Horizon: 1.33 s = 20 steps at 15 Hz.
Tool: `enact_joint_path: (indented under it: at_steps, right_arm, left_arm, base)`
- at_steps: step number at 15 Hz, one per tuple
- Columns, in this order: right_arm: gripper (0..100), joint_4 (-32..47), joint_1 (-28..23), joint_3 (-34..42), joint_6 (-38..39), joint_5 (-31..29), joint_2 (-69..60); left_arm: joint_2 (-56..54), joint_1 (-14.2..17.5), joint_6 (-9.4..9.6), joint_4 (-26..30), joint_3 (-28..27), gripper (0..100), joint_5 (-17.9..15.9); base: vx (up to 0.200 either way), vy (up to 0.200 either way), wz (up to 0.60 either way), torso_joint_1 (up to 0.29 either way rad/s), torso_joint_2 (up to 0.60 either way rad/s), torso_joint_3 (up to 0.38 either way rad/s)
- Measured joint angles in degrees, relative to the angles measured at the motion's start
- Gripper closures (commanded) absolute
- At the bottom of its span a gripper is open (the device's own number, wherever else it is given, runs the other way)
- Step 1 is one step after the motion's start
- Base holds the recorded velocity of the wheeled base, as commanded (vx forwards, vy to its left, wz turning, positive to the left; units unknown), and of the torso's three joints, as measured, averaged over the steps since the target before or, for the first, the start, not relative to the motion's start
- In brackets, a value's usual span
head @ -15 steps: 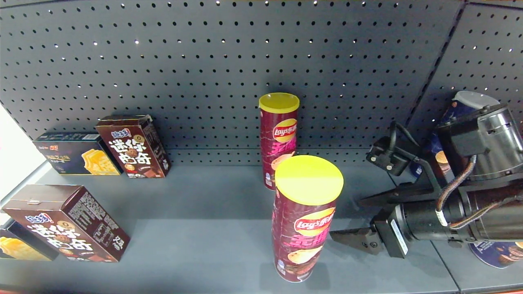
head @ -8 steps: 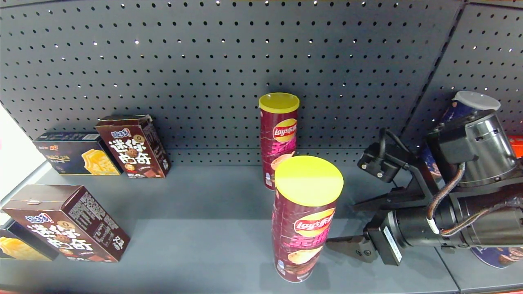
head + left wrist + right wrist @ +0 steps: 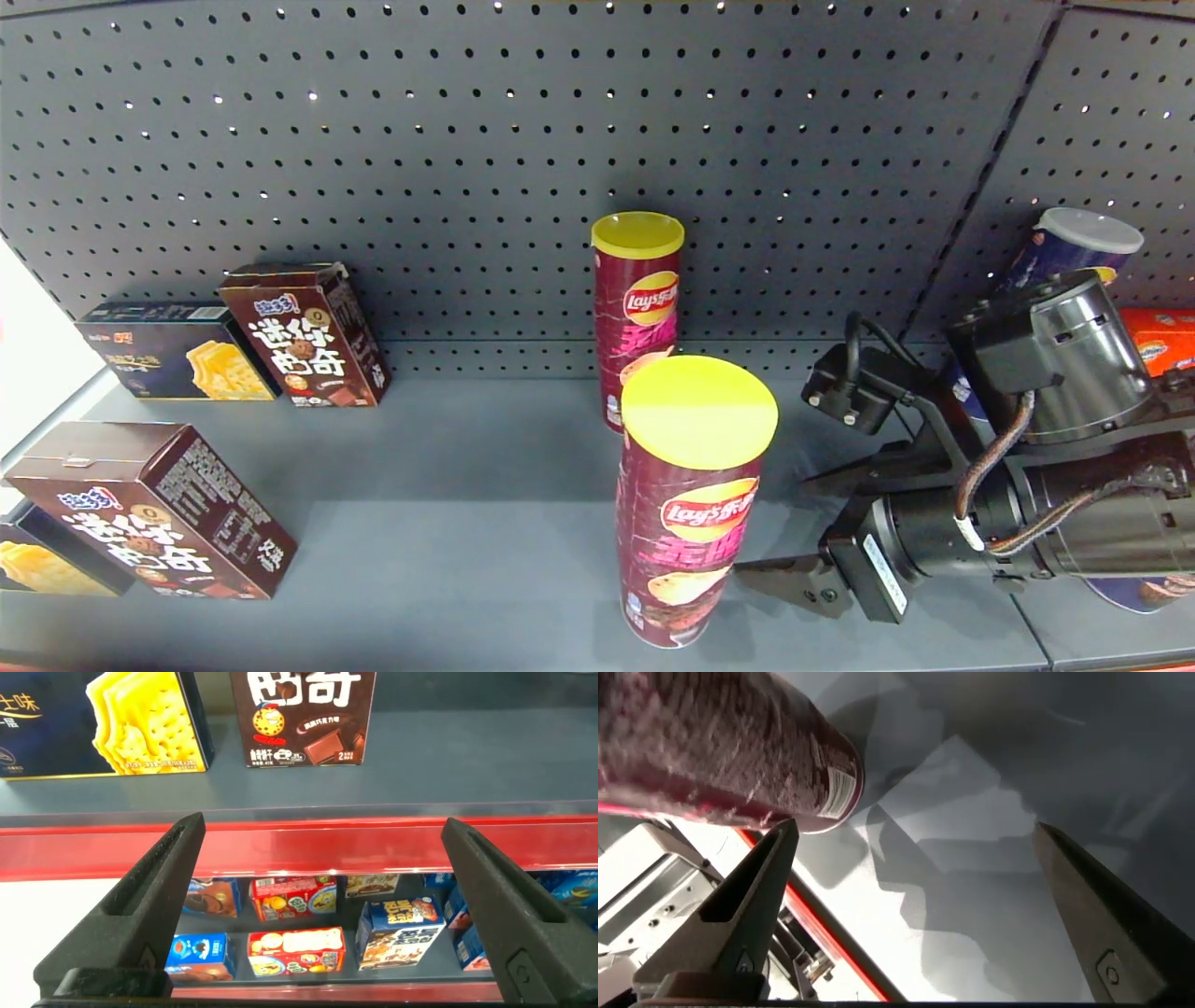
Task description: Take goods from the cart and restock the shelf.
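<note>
Two maroon chip cans with yellow lids stand on the grey shelf [image 3: 448, 523]. One can [image 3: 638, 308] is at the back by the pegboard; the other can [image 3: 691, 509] stands near the front edge, leaning slightly. My right gripper [image 3: 794, 527] is open just right of the front can, its near finger [image 3: 780, 577] at the can's lower side. In the right wrist view the can [image 3: 719, 756] lies just outside one finger, with the gripper [image 3: 924, 915] open over bare shelf. My left gripper [image 3: 322, 905] is open with nothing in it, below the red shelf edge [image 3: 299, 845].
Chocolate cookie boxes [image 3: 308, 331] [image 3: 154, 509] and cracker boxes [image 3: 177, 350] [image 3: 47, 560] occupy the shelf's left. A blue can [image 3: 1074, 247] and an orange box [image 3: 1162, 336] sit behind my right arm. Bare shelf lies between the boxes and cans. A lower shelf holds several boxes [image 3: 294, 952].
My right gripper has slid left toward the front can, still open. The front can has shifted slightly to the left.
</note>
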State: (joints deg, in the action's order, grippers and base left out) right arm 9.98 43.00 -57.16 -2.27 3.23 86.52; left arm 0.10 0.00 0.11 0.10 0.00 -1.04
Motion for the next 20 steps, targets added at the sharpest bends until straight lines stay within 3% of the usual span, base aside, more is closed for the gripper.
enact_joint_path:
  at_steps: [20]
  right_arm:
    - [0, -3.4, 1.4, -0.2, -0.5, 0.0, 3.3]
  left_arm:
    - [0.0, 0.0, 0.02, 0.1, -0.1, 0, 0.0]
  base:
    - [0.0, 0.0, 0.0, 0.0, 0.0, 0.0]
